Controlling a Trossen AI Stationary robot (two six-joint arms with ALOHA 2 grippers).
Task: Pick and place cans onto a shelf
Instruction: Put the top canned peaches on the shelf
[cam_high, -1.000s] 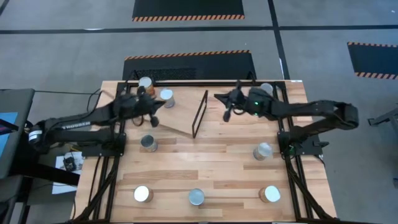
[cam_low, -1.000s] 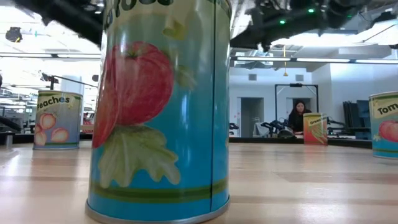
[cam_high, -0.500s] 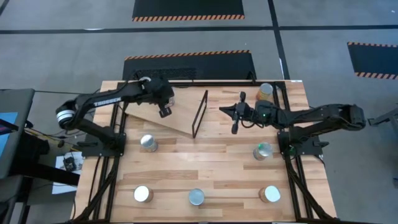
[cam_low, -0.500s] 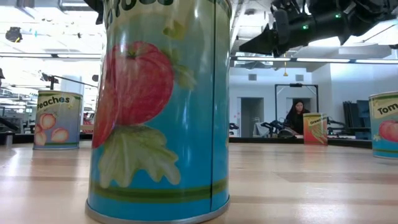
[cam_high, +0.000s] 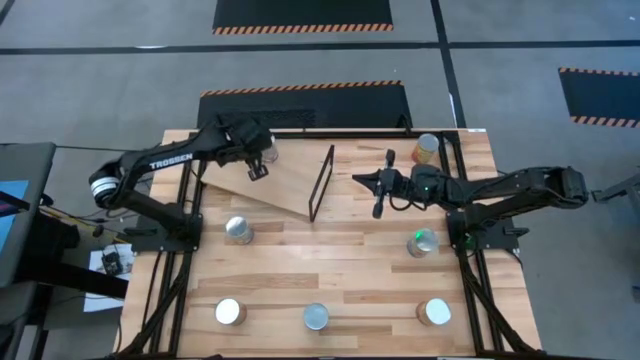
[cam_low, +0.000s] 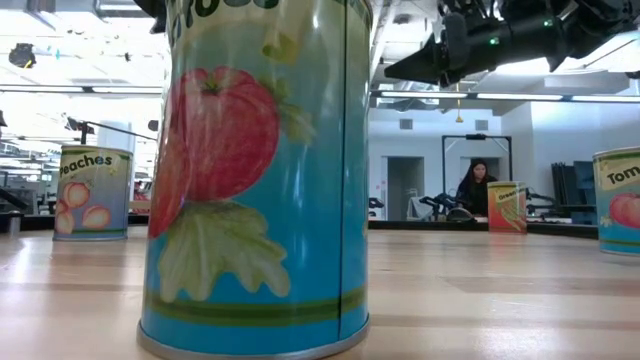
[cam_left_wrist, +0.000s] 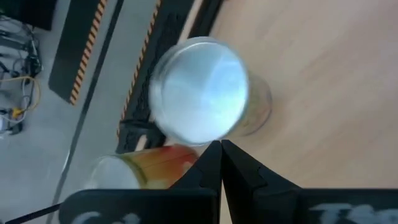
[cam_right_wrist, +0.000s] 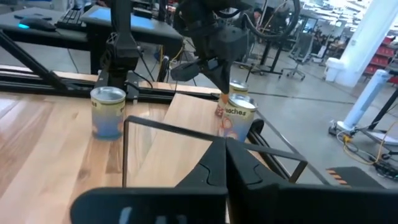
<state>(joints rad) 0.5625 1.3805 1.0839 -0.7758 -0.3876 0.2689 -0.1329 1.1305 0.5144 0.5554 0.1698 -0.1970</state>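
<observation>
The shelf (cam_high: 275, 185) is a tilted light wooden board with a black frame (cam_high: 320, 183) at its right end. Two cans stand upright on its far left part: one with a silver top (cam_left_wrist: 199, 90) and one with an orange label (cam_left_wrist: 127, 171). My left gripper (cam_high: 257, 170) hovers shut above them, touching nothing. My right gripper (cam_high: 356, 179) is shut and empty, above the table just right of the frame, pointing left. Several more cans stand on the tabletop, among them those at the left (cam_high: 238, 230), right (cam_high: 423, 241) and far right (cam_high: 428, 148).
Three cans stand along the near edge (cam_high: 229, 311) (cam_high: 316, 317) (cam_high: 434, 312). In the low view a big tomato-label can (cam_low: 255, 170) fills the front, with a peaches can (cam_low: 93, 192) behind. A person (cam_low: 478, 185) sits far off in the room.
My left arm has swung from the table's left toward the far edge, and its gripper now hangs over the two cans on the shelf. My right gripper has come a little toward the near edge and then held still. No can has moved.
</observation>
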